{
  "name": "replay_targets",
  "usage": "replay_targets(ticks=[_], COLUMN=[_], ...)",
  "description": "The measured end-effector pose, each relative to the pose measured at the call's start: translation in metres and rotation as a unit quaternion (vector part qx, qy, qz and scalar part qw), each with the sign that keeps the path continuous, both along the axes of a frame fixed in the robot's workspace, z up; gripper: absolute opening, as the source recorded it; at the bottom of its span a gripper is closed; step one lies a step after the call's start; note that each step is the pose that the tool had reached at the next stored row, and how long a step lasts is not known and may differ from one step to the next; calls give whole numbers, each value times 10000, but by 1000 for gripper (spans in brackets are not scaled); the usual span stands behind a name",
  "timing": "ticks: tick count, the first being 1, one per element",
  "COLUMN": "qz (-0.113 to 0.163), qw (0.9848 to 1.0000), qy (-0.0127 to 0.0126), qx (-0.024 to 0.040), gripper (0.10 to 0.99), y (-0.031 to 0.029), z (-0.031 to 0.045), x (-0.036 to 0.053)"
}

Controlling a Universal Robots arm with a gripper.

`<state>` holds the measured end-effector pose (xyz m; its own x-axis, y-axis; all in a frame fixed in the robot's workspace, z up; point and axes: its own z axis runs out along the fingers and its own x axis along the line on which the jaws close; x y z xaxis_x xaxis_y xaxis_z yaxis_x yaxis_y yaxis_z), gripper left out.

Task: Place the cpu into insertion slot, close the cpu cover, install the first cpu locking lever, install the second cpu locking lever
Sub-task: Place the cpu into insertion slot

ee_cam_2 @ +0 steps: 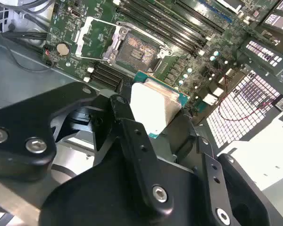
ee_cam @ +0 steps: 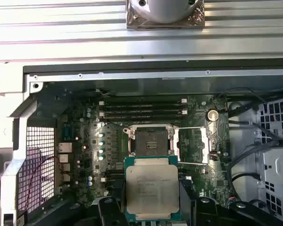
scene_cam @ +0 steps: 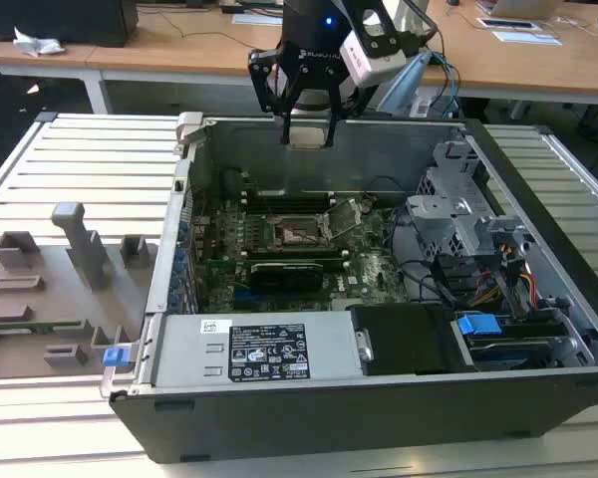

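Note:
My gripper point(scene_cam: 307, 127) hangs above the inside of the open computer case, shut on the cpu point(scene_cam: 307, 136). In both wrist views the cpu point(ee_cam: 152, 187) point(ee_cam_2: 155, 106) is a silver-topped square with a green edge, clamped between the black fingers point(ee_cam: 108, 209) point(ee_cam_2: 127, 115). The insertion slot point(scene_cam: 297, 232) point(ee_cam: 148, 141) point(ee_cam_2: 137, 51) lies open and empty on the green board, below and ahead of the held cpu. The cpu cover point(scene_cam: 347, 213) point(ee_cam: 193, 146) point(ee_cam_2: 96, 37) is swung up and away beside the slot.
Long black memory slots point(ee_cam: 141, 108) run behind the socket. A power supply point(scene_cam: 259, 351) sits at the case's front, a grey drive cage point(scene_cam: 468, 224) with cables at the exterior view's right. A grey fixture board point(scene_cam: 60, 284) lies at the left on the slatted table.

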<state>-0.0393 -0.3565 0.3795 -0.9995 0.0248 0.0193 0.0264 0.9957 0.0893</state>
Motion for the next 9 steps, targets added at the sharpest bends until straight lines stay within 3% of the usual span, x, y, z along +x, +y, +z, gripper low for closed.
replay_targets(ticks=[9], qz=[0], qw=[10000], qy=[0], qx=[-33], gripper=[541], y=[0], z=[-60], x=[0])
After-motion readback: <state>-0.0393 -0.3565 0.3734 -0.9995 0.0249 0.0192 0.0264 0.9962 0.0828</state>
